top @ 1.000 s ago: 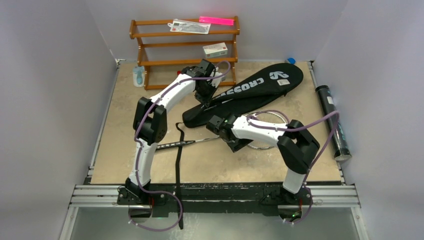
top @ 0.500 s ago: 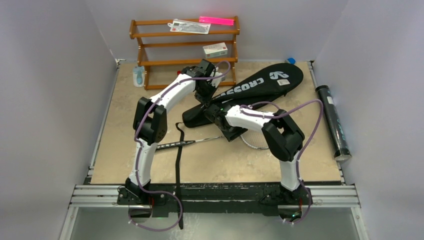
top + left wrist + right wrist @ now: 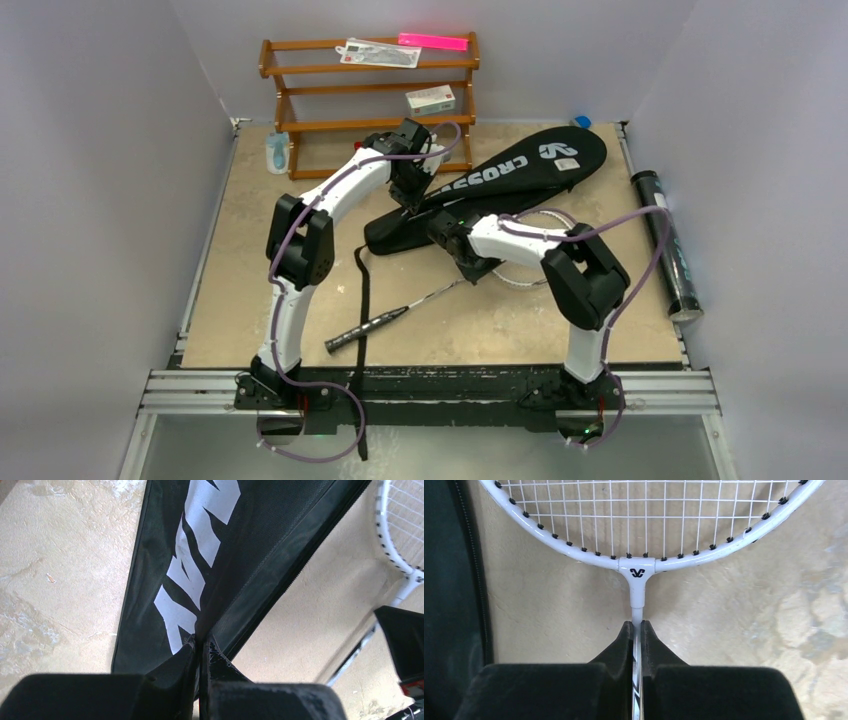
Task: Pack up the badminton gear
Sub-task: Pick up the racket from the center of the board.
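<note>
The long black bag [image 3: 520, 165] lies slantwise across the far half of the tabletop [image 3: 240, 250]. The left arm [image 3: 335, 195] reaches over it, its jaws pinched tight on a fold of the bag's cloth by the white lettering, holding that edge up off the surface. Just beside the bag's zipped edge lies a racket [image 3: 637, 577]. The right arm [image 3: 520, 245] has its jaws closed on the thin shaft just below the white throat piece. The strung head rests flat on the tabletop on the right arm's side.

The racket's black handle [image 3: 366, 328] points toward the near edge and crosses the bag's loose black strap [image 3: 358, 290]. The dark tube [image 3: 668, 245] lies along the right edge, well apart from the bag. Behind the left arm, the wooden rack [image 3: 370, 90] stands against the back wall.

A second ago the right jaws stood open above the shaft; now they have clamped down. The racket has swung too: its handle lay nearly level across the strap and now slants down toward the front. The left arm and the bag have not shifted.
</note>
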`<state>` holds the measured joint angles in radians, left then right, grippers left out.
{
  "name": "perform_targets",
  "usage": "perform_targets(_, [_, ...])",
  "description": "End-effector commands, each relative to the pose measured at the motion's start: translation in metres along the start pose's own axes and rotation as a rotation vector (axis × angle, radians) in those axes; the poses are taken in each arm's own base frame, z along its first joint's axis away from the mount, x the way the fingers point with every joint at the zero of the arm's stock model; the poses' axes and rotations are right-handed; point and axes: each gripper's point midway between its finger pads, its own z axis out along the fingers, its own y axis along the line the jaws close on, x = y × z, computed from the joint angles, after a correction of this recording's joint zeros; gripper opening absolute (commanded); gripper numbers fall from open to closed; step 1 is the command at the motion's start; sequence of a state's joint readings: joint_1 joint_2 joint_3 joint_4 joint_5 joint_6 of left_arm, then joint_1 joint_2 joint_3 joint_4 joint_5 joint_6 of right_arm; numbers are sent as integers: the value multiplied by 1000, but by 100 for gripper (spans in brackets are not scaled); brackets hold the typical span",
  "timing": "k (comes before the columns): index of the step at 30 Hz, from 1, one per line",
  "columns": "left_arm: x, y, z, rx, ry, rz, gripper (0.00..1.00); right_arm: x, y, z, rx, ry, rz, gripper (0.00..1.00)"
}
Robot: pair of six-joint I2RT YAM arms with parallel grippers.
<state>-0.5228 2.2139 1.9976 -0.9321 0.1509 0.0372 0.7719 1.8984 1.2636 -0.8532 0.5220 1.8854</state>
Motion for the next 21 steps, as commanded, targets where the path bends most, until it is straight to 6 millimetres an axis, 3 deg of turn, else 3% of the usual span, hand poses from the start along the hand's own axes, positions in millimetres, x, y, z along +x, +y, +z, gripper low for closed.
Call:
perform_targets(1, [-15, 7, -27, -26, -76, 0, 0, -23, -4, -31, -68, -6, -23, 0])
perform_targets(6, [-17, 3, -27, -5, -80, -2, 0, -17, -12, -55, -119, 55, -25, 0])
perform_targets(10, [-19, 2, -29, 3, -86, -3, 0, 0, -24, -66, -124, 74, -1, 0])
perform_targets(13, [-20, 0, -31, 6, -93, -4, 0, 14, -20, -67, -149, 130, -39, 0])
perform_targets(21, [-23, -3, -36, 22, -103, -1, 0, 17, 4, -71, -188, 108, -141, 0])
